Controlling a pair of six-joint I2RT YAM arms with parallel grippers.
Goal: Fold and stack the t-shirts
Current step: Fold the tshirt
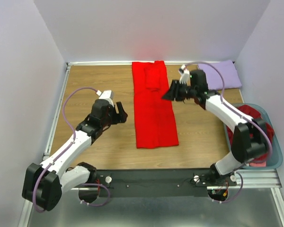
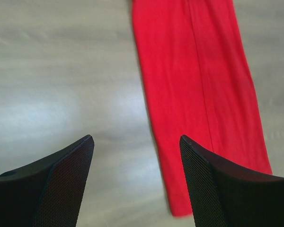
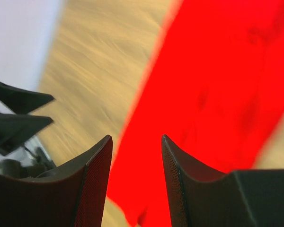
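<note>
Your bright red cloth t-shirt (image 1: 154,109) lies as a long folded strip on the wooden worktop (image 1: 94,80). Left fingers (image 2: 66,179) gape empty beside it. Right fingers (image 3: 92,184), parted over its edge, seem empty through blur. Pinch one layer only and the fold drags open.

You see a matt red cloth t-shirt (image 1: 154,113) on the smooth, faintly shiny wood-grain counter (image 1: 99,78), a soft lavender t-shirt (image 1: 225,74) far right, and black, finely textured matt fingers (image 2: 213,189).
</note>
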